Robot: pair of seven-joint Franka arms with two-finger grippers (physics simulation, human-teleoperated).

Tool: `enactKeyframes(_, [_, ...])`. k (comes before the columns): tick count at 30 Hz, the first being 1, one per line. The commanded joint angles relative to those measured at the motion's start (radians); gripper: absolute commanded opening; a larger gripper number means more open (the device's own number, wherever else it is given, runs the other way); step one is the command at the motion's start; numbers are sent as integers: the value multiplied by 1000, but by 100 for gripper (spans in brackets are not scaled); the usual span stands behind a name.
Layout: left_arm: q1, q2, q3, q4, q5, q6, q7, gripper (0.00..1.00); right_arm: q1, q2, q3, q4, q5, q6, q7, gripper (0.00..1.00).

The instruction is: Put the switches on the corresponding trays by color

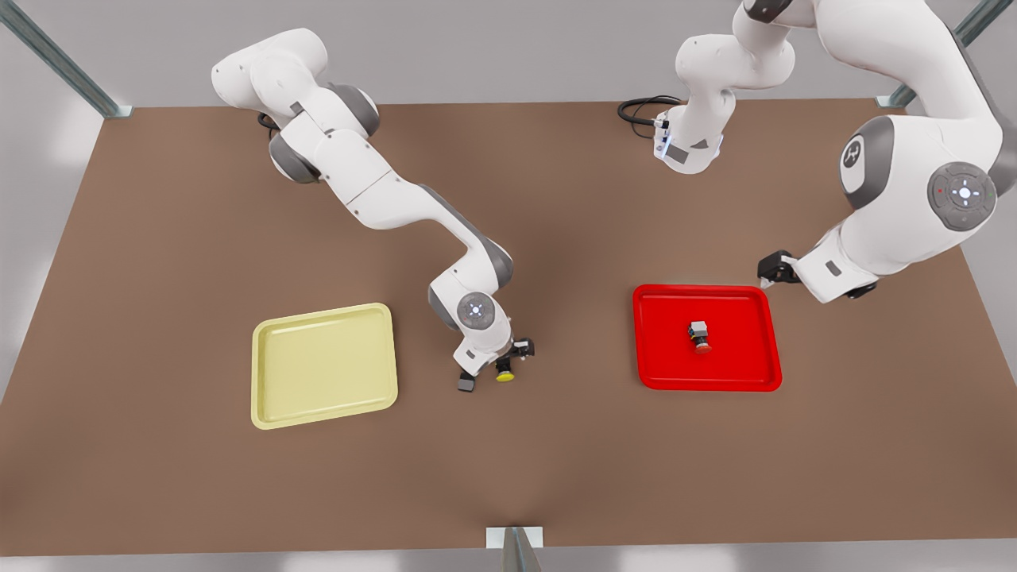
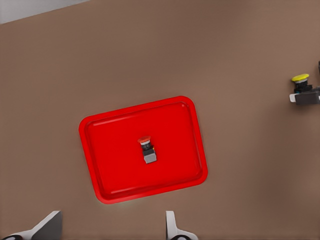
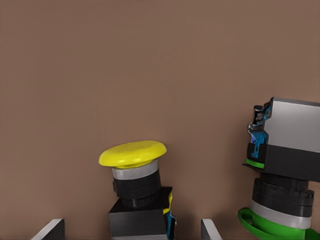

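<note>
A brown tabletop (image 1: 159, 477) carries two shallow, rounded-corner trays. The bright red tray (image 2: 100, 150) lies directly beneath the left gripper (image 2: 110, 227), which hangs high over it with its fingers spread and empty, apparently waiting. At that tray's centre, on its side, lies the small dark grey push-button switch with the round red cap (image 2: 147, 149), so that half of the sorting looks finished. The pale yellow tray (image 1: 324, 365) lies bare near the right gripper (image 3: 130, 230), on the front view's left. That gripper is low at the table, its parted fingers straddling the dark-bodied switch with the yellow cap (image 3: 134, 155) without yet pinching it, seemingly lined up for a grasp. Just beside it lies a similar green-capped switch (image 3: 280, 175), which belongs to neither tray.
</note>
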Motion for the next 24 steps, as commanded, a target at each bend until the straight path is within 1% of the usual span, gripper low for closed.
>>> enactKeyframes(1, [0, 0, 0, 0, -1, 0, 1, 100, 0, 0, 0, -1, 0, 1, 0, 100])
enactKeyframes(5, [0, 0, 0, 0, -1, 0, -1, 100, 2, 3, 3, -1, 0, 1, 0, 100])
enactKeyframes(8, [0, 0, 0, 0, -1, -2, -1, 100, 2, 6, 3, -1, -2, -4, 0, 96])
enactKeyframes(9, [0, 0, 0, 0, -1, -2, -1, 100, 2, 6, 3, -1, -2, -10, 0, 87])
enactKeyframes(10, [0, 0, 0, 0, -1, -2, -2, 100, 2, 3, 3, 5, 0, -33, 0, 64])
enactKeyframes(11, [0, 0, 0, 0, -1, -2, -2, 100, 2, 3, 5, 5, 0, -37, 0, 58])
enactKeyframes(14, [0, 0, 0, -2, -1, -2, -2, 100, 0, 0, 3, 7, 2, -47, 0, 58])
enactKeyframes(16, [0, 1, 0, -2, -1, -2, -2, 100, 0, 0, 1, 13, 2, -54, 2, 61])
enactKeyframes(17, [0, 1, 0, -2, -1, -2, -2, 100, 0, 0, 0, 22, 0, -65, 2, 61])
enactKeyframes(20, [0, 1, 0, -2, -1, -2, -2, 100, 0, -2, -2, 32, -3, -82, 2, 52])
enactKeyframes(24, [0, 1, 0, -8, -1, 0, -2, 100, 0, 6, -2, 32, -5, -70, 0, 60])
